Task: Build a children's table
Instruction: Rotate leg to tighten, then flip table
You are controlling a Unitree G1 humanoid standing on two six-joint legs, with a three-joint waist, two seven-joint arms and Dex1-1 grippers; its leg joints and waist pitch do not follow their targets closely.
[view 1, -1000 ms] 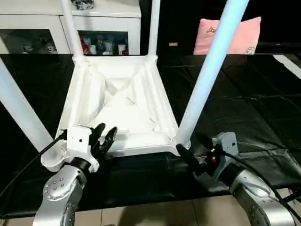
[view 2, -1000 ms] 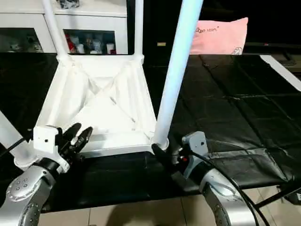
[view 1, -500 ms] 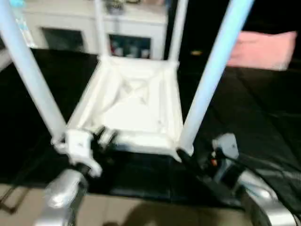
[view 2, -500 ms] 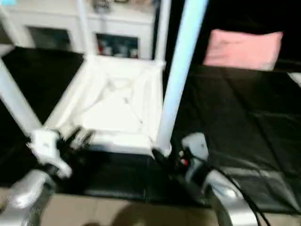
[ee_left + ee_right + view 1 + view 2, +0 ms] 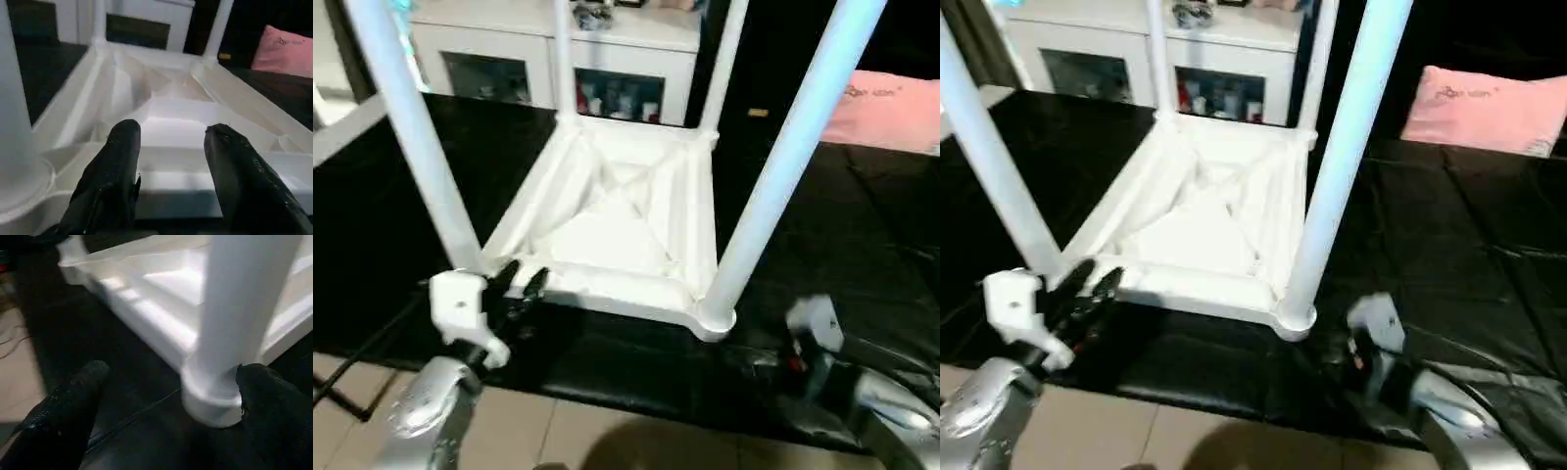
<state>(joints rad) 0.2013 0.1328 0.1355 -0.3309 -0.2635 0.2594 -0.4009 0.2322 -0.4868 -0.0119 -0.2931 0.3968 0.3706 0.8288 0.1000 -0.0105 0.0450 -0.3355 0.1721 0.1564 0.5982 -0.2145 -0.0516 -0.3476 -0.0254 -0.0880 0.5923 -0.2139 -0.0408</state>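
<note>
Tabletop (image 5: pixel 617 230) lying upside down on black counter (image 5: pixel 862 225), four legs (image 5: pixel 783 166) standing in corner sockets. Left tool (image 5: pixel 517 287) parted, empty, at near rim. Right tool (image 5: pixel 161 396) gaping beside near-right socket, empty. Am checking legs seated fully before flipping.

Upturned table on a black mat

The white tabletop (image 5: pixel 617 230) lies underside up with four legs (image 5: pixel 783 166) standing in its corner sockets. The left gripper (image 5: pixel 516 286), fingers parted, sits at the near edge by one leg. A pink cushion (image 5: pixel 891 98) and white cabinet (image 5: pixel 538 59) lie behind.
</note>
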